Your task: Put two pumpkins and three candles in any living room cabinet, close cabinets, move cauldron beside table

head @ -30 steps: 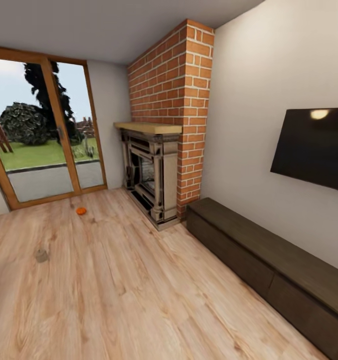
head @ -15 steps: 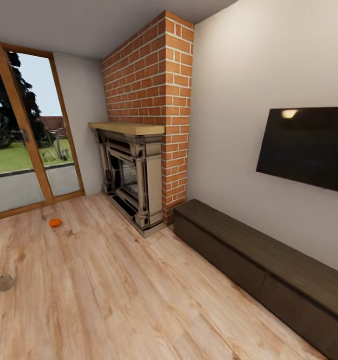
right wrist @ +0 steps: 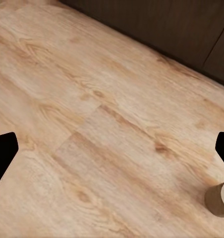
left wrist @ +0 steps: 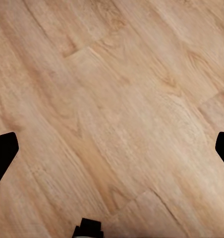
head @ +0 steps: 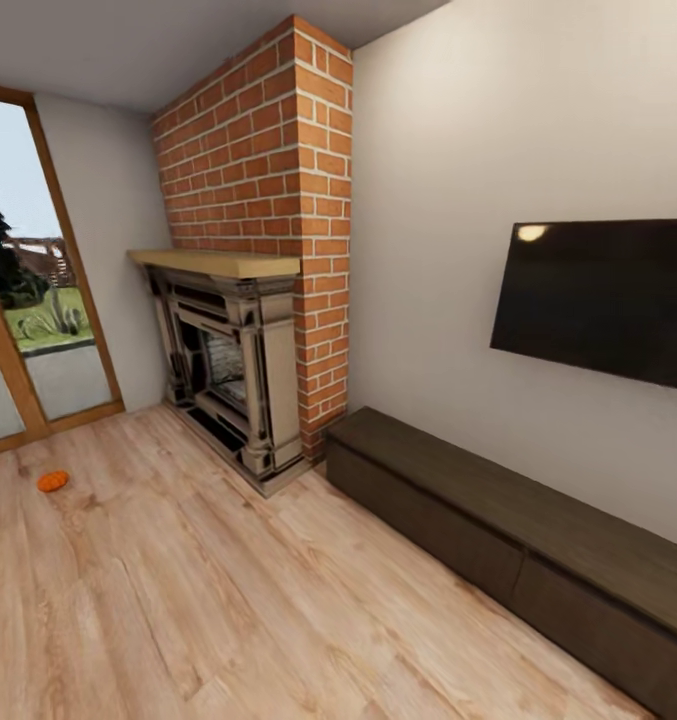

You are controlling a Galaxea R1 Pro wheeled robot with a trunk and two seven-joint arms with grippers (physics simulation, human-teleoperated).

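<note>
- Left gripper [left wrist: 112, 148]: fingertips spread wide at the frame edges, nothing held, bare plank floor [left wrist: 117, 99] beneath.
- Right gripper [right wrist: 112, 148]: likewise spread and empty, over floor close to the dark cabinet [right wrist: 156, 29]; a small cream cylinder [right wrist: 219, 198] beside it is probably a candle.
- Seen from the head, one pumpkin [head: 52, 481] lies on the floor well left of the fireplace [head: 233, 370], near the glass door [head: 18, 300]; the cabinet [head: 518, 530], right of the fireplace, looks closed.
- To do this well: pick the nearby cylinder first and keep the grippers clear of the cabinet front.
</note>
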